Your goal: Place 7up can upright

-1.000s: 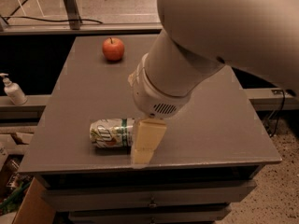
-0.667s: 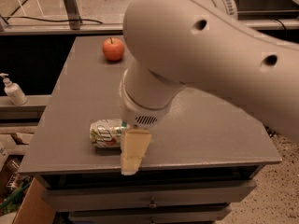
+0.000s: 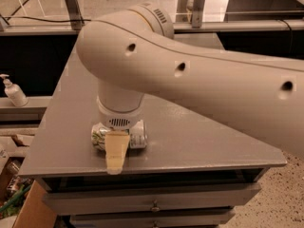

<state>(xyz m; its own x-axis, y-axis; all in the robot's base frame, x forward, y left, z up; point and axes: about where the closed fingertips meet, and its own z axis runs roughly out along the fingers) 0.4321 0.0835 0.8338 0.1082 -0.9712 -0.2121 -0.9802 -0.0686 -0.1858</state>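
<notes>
The 7up can (image 3: pixel 137 137) lies on its side near the front left edge of the grey table (image 3: pixel 204 141). It is silvery with green markings, and only its two ends show. My gripper (image 3: pixel 117 148) comes down from the big white arm (image 3: pixel 190 75) directly over the middle of the can. A tan part of it hangs in front of the can down to the table's front edge. The rest of the gripper is hidden by the wrist and the can.
A white pump bottle (image 3: pixel 13 93) stands on a low ledge to the left of the table. Drawers (image 3: pixel 152 205) sit below the tabletop. A cardboard box (image 3: pixel 33 208) is at the bottom left. The arm hides the back of the table.
The arm has swung left and come lower over the can, and now hides the red apple at the back of the table. The can still lies on its side in the same spot.
</notes>
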